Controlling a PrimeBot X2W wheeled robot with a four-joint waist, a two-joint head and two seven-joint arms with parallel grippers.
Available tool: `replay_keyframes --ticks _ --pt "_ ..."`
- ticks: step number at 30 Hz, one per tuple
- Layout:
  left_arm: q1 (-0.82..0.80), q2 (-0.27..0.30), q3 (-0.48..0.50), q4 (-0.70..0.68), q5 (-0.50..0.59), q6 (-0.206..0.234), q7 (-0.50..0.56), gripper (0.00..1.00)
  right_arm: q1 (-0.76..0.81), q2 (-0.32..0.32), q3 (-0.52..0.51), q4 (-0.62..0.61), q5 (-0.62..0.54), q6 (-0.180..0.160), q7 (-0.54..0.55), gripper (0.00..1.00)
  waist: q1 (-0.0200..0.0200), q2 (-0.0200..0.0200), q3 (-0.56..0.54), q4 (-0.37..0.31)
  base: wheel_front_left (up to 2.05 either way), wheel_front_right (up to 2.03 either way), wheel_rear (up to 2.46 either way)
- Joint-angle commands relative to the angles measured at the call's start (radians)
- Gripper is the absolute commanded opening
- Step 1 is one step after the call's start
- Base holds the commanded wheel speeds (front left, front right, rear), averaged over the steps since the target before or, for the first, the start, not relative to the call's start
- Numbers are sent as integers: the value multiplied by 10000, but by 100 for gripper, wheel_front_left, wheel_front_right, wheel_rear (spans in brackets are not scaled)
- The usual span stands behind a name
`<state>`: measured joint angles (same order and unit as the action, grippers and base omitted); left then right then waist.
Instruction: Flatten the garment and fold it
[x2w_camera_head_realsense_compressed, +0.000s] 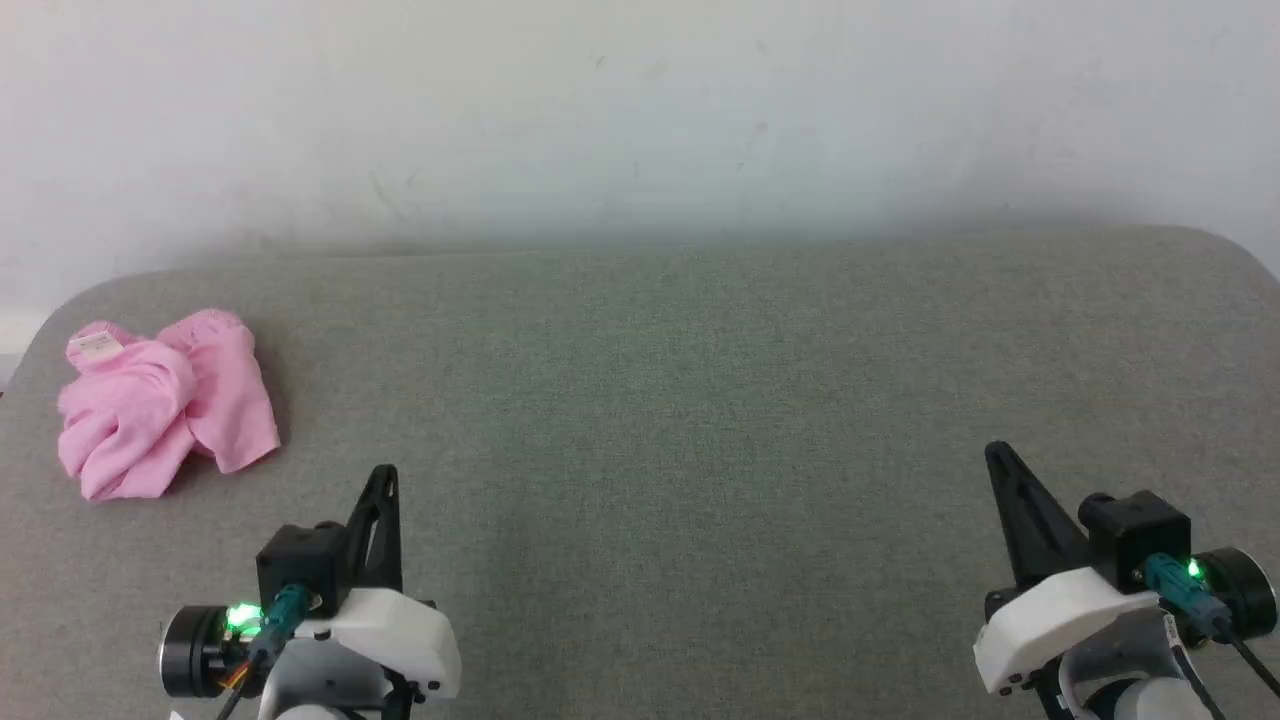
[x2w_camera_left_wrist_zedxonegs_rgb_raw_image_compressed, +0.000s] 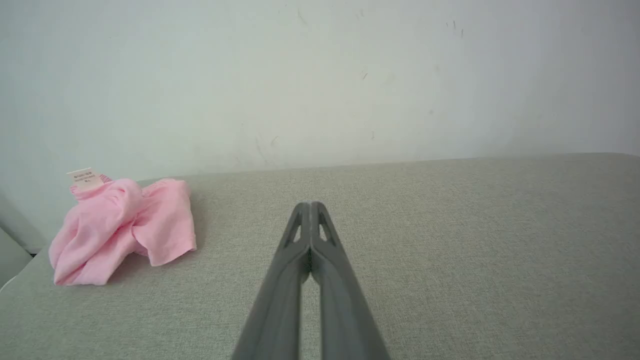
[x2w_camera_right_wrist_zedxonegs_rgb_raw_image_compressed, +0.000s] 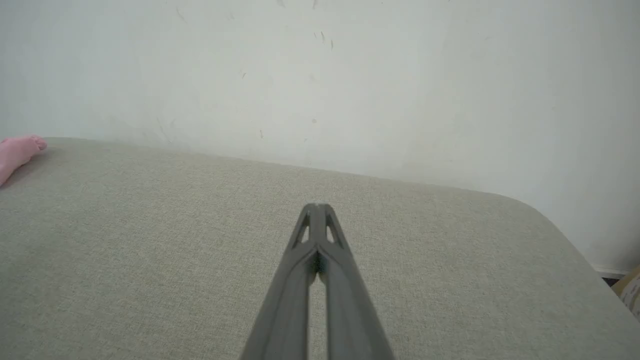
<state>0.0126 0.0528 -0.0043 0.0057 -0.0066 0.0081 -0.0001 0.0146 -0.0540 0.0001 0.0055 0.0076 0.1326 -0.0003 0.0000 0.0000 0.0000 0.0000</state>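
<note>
The garment (x2w_camera_head_realsense_compressed: 160, 400) is a crumpled heap of light pink fabric at the far left of the grey table (x2w_camera_head_realsense_compressed: 680, 400), its small white label turned up at the back. The left wrist view shows the garment (x2w_camera_left_wrist_zedxonegs_rgb_raw_image_compressed: 120, 227) to the left, label sticking up. A pink edge of the garment (x2w_camera_right_wrist_zedxonegs_rgb_raw_image_compressed: 15, 152) peeks in at the left border of the right wrist view. My left gripper (x2w_camera_head_realsense_compressed: 385, 475) hovers near the table's front, right of the heap and apart from it, shut and empty. My right gripper (x2w_camera_head_realsense_compressed: 995, 452) is far across at the front right, also shut and empty.
A pale scuffed wall (x2w_camera_head_realsense_compressed: 640, 120) rises directly behind the table. The table's back corners are rounded, and the heap lies close to the left edge (x2w_camera_head_realsense_compressed: 30, 350). Bare grey cloth spans the stretch between the two grippers.
</note>
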Motion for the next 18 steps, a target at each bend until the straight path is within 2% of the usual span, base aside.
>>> replay_keyframes --ticks 1,18 --pt "-126 -26 43 -57 66 -81 1 0 -146 38 -1 -55 -76 -19 3 0 0 0 0 0 0 0 0" --pt "-126 -26 43 -57 66 -81 1 0 -146 38 -1 -55 -76 -19 3 0 0 0 0 0 0 0 0"
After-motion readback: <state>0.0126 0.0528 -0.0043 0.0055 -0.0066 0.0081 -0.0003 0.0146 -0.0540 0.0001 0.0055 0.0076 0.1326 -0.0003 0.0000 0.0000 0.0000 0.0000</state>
